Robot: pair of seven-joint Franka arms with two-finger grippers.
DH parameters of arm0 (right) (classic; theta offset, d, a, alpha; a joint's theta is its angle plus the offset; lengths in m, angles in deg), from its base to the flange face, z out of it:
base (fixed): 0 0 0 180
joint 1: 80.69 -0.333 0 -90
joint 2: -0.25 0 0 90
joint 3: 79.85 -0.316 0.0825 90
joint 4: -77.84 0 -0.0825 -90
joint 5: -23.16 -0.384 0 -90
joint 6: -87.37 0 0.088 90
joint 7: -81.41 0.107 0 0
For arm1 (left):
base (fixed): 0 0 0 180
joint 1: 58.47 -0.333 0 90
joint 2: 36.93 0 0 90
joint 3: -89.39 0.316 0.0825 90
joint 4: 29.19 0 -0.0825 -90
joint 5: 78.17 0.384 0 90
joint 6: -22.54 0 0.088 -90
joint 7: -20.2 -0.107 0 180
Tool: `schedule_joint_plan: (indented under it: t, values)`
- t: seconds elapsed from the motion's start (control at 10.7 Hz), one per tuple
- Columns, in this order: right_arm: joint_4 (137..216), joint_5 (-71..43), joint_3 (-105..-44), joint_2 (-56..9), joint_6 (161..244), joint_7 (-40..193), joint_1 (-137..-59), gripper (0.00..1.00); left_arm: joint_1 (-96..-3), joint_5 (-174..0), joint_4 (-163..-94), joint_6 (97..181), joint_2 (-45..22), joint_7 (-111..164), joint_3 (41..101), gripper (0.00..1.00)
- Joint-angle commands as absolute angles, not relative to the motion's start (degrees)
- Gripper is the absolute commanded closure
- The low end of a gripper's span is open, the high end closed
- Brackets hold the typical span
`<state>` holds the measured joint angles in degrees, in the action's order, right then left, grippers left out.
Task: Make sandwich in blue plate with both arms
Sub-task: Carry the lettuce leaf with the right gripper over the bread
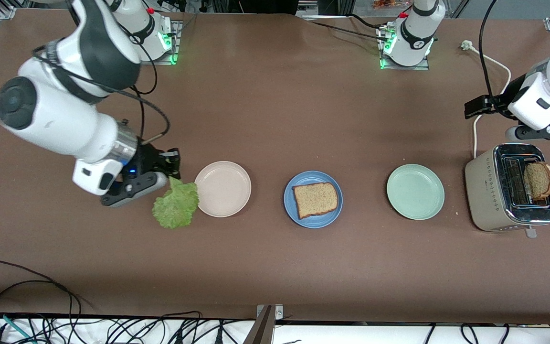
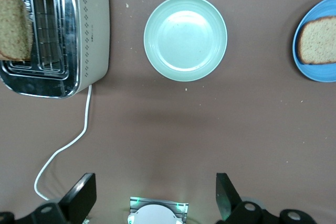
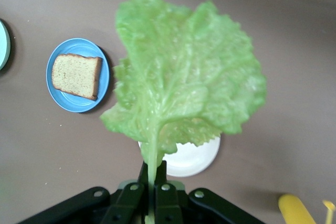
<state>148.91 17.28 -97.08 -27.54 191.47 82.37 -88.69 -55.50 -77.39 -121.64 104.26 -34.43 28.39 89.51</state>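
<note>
Beside the cream plate [image 1: 223, 188], the right gripper [image 1: 172, 173] pinches the lettuce leaf [image 1: 176, 205] by its stem, aloft. One bread slice [image 1: 315, 199] lies on the blue plate [image 1: 292, 210]. Left gripper [image 2: 155, 195] hangs spread near the toaster [image 1: 490, 191], where another slice [image 1: 539, 180] stands.

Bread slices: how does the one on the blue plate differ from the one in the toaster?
The slice on the blue plate lies flat, whole face showing; the slice in the toaster stands on edge, sticking up out of one slot. The plate slice sits mid-table on the blue plate; the toaster slice is at the left arm's end, in the toaster. Both are speckled brown with darker crust.
</note>
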Motion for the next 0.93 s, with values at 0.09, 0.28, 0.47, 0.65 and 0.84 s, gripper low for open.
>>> schedule_joint_plan:
  t: [0.09,0.28,0.47,0.65,0.84]
  values:
    - [147.63,32.51,-109.35,-33.48,200.99,90.88,-91.49,1.0,-56.18,-75.45,-117.61,100.5,-34.38,29.25,89.12,0.0]
    - [147.72,39.12,-111.13,-36.3,204.42,91.34,-95.52,1.0,-56.27,-75.36,-117.43,99.63,-34.38,29.16,89.39,0.0]
    - [147.8,45.71,-111.14,-39.98,209.24,91.34,-99.48,1.0,-56.27,-73.27,-116.91,99.71,-34.29,28.81,89.39,0.0]
    - [147.63,55.1,-110.87,-44.72,216.01,91.61,-103.0,1.0,-56.44,-72.9,-116.2,99.62,-34.03,29.5,89.3,0.0]
    - [147.45,60.58,-110.87,-47.98,221.2,91.7,-104.68,1.0,-57.14,-72.9,-113.92,99.62,-33.77,29.78,89.56,0.0]
